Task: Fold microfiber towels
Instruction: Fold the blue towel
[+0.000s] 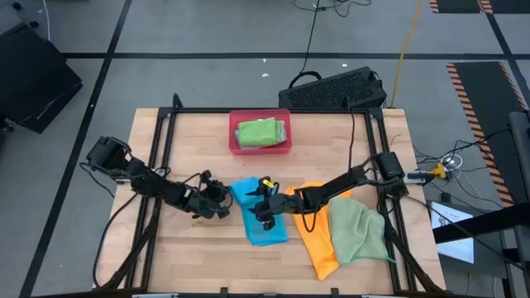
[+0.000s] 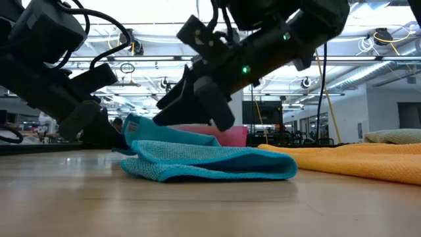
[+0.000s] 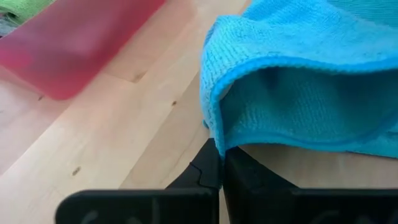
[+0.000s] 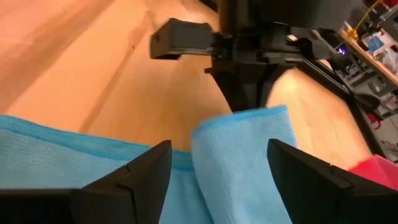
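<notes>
Near the middle of the tabletop, we see the blue towel lying mid-fold, doubled over itself, its long axis running front to back with the folded-over flap toward the tray end. Our right tool hovers over it with fingers spread wide and nothing between them, while our left tool is pinched shut on the towel's left edge. We judge the first fold just laid; the next move calls for keeping hold of the pinched edge, closing our right tool on the towel and pressing or folding again across the short way. Beside it lie the orange towel and pale green towel, unfolded. Farther back, the pink tray holds a folded green towel.
</notes>
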`<action>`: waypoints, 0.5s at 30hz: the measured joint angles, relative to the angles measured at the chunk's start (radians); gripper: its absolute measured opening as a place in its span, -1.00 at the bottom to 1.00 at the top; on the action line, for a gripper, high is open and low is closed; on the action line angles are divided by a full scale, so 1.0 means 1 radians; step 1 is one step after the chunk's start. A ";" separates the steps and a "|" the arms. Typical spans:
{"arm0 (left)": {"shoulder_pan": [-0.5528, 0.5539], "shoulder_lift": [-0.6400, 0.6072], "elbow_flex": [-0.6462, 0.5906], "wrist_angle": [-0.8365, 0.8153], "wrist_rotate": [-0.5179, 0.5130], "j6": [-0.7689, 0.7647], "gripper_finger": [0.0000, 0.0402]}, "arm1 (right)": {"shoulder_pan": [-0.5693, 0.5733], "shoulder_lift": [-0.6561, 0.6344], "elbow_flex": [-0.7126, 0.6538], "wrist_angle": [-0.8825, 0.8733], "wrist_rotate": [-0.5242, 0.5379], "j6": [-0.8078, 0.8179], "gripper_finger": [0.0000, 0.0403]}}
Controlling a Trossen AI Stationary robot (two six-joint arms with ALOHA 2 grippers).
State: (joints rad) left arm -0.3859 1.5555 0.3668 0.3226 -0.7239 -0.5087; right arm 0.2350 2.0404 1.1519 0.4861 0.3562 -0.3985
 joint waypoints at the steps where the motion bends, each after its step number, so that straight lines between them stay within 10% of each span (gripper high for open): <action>1: 0.000 0.000 0.000 0.001 0.005 0.000 -0.98 | 0.002 0.013 0.000 0.023 0.000 0.001 0.28; 15: 0.000 0.000 0.001 -0.002 0.020 0.004 -0.97 | -0.005 0.129 0.108 0.015 0.035 -0.066 0.08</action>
State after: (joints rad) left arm -0.3859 1.5555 0.3675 0.3208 -0.7037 -0.5048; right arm 0.2299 2.1697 1.2594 0.5011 0.3910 -0.4641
